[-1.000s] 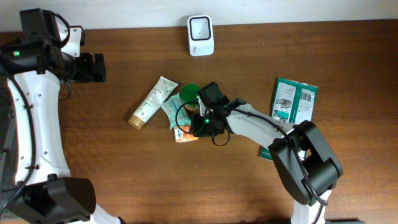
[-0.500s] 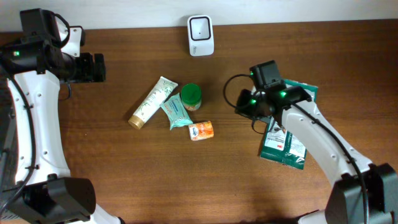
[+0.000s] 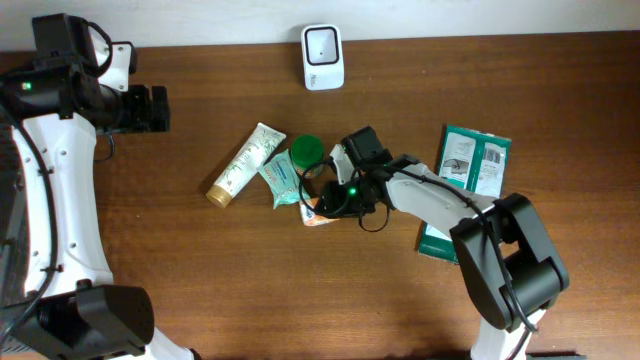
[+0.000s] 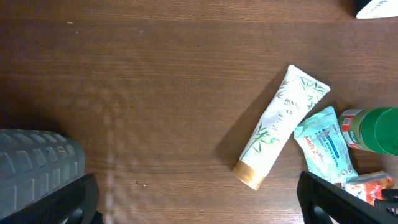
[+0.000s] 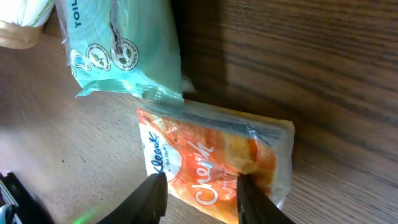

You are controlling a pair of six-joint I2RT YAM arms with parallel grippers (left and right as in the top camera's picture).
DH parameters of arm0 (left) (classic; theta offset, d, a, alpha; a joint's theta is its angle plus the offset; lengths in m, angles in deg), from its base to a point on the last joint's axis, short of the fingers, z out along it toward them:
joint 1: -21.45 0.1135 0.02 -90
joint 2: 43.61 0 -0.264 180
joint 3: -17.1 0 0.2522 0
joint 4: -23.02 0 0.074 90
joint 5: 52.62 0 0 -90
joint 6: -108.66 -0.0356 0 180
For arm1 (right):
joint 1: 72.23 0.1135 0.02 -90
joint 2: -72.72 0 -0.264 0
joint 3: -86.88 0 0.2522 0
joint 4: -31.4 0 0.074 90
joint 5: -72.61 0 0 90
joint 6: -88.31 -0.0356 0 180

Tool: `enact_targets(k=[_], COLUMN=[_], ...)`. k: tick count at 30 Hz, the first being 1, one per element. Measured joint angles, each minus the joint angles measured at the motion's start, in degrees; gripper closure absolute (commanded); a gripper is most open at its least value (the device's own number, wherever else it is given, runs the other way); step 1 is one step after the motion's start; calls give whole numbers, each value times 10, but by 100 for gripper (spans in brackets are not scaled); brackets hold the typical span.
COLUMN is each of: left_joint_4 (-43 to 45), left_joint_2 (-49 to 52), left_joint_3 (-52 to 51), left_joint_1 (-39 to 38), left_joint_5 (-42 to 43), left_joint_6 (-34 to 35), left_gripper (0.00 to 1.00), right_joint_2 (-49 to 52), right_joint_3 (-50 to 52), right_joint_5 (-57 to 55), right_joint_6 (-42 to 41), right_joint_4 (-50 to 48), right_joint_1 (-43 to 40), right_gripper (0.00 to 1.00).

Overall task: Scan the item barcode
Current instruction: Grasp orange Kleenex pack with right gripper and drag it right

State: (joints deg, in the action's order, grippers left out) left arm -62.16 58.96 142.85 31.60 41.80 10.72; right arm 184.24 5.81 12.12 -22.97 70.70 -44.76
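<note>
An orange snack packet (image 3: 322,212) lies flat on the wooden table, just below a teal wipes pack (image 3: 282,180). My right gripper (image 3: 335,200) is down on it. In the right wrist view its two dark fingers (image 5: 154,196) stand on either side of the packet's (image 5: 211,155) middle but do not pinch it yet, the right gripper (image 5: 202,199) being still part open. The white barcode scanner (image 3: 322,57) stands at the table's far edge. My left gripper (image 3: 160,108) hovers open at the far left, with only bare wood under the left gripper (image 4: 199,205).
A white and gold tube (image 3: 240,165) lies left of the wipes pack. A green-lidded jar (image 3: 306,153) stands just behind the pack. Green boxes (image 3: 472,162) lie at the right, under my right arm's reach.
Half a second ago my right gripper was over the green boxes at the right. It has swung back left onto the orange packet. The left arm has not moved.
</note>
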Motion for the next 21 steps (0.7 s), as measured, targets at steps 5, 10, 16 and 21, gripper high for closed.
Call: enact_targets(k=[5, 10, 16, 21], left_joint_4=[0, 0, 0, 0], left_joint_2=[0, 0, 0, 0], left_joint_3=[0, 0, 0, 0], left_joint_1=[0, 0, 0, 0], left_joint_5=[0, 0, 0, 0], left_joint_6=[0, 0, 0, 0], left_gripper=[1, 1, 1, 1], right_joint_2=[14, 24, 122, 122], right_joint_3=[-133, -219, -220, -224], right_joint_5=[-68, -130, -61, -47], right_joint_6=[95, 358, 443, 439], right_joint_4=[241, 246, 241, 262], right_joint_1=[0, 1, 5, 5], right_gripper=[50, 46, 49, 75])
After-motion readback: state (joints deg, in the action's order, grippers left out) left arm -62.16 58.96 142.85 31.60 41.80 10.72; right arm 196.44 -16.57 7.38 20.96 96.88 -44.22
